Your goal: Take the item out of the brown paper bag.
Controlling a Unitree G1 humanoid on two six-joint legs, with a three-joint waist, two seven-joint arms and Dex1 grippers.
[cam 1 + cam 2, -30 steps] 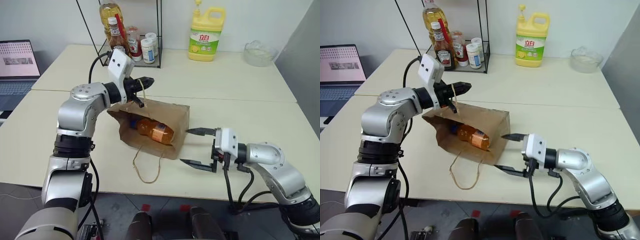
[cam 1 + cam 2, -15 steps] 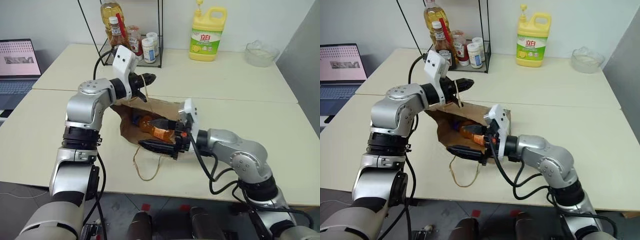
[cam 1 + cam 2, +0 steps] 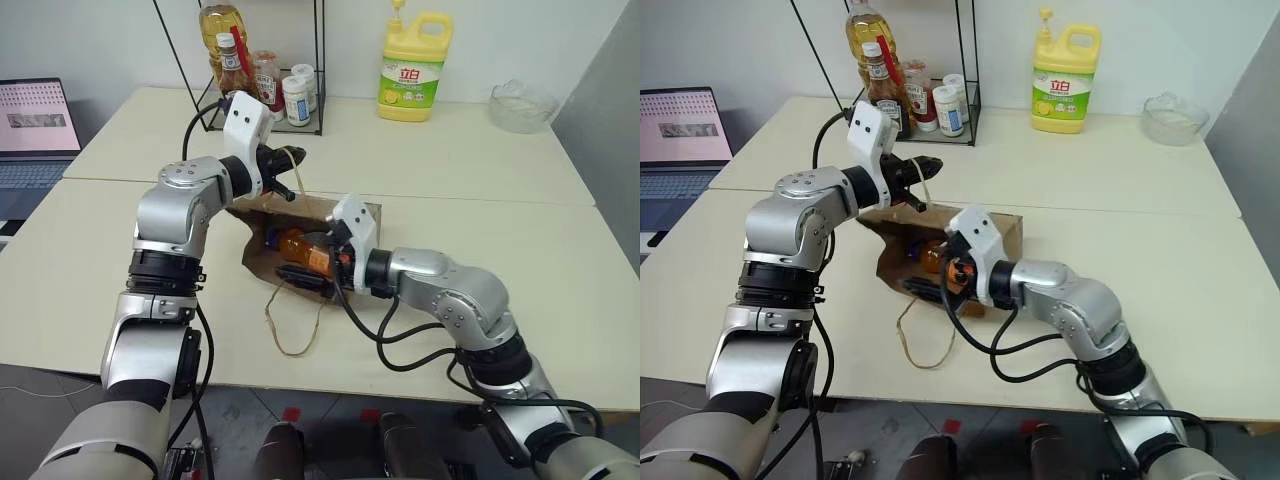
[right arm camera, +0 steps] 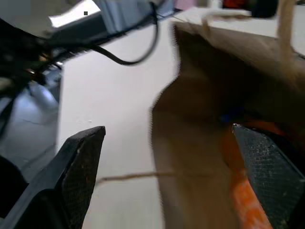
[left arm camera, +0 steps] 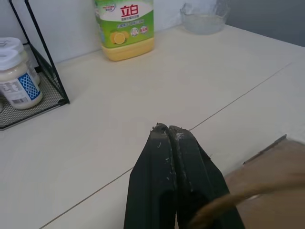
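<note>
Our L gripper (image 3: 290,158) sits centre-left in the head view, fingers pinched tight on the bag's upper rope handle (image 3: 287,178). We read that as lifting the top flap so the mouth stays open. The bag (image 3: 1002,227) lies on its side mid-frame, mouth facing lower left; its other handle (image 3: 292,322) trails loose on the table toward the bottom edge.

The bottle (image 3: 302,247) lies inside, near the mouth, orange body showing.

Our R gripper (image 3: 308,257) is at the mouth, jaws spread wide, one finger (image 4: 78,169) outside the bag wall and the other (image 4: 269,169) by the bottle. Nothing gripped yet, as far as we can tell.

Surface: pale cream table (image 3: 480,180), seam across it. Behind: wire rack w/ sauce bottles (image 3: 262,80) upper left, yellow jug (image 3: 412,65) top centre, glass bowl (image 3: 518,106) upper right, laptop (image 3: 36,125) far left.
</note>
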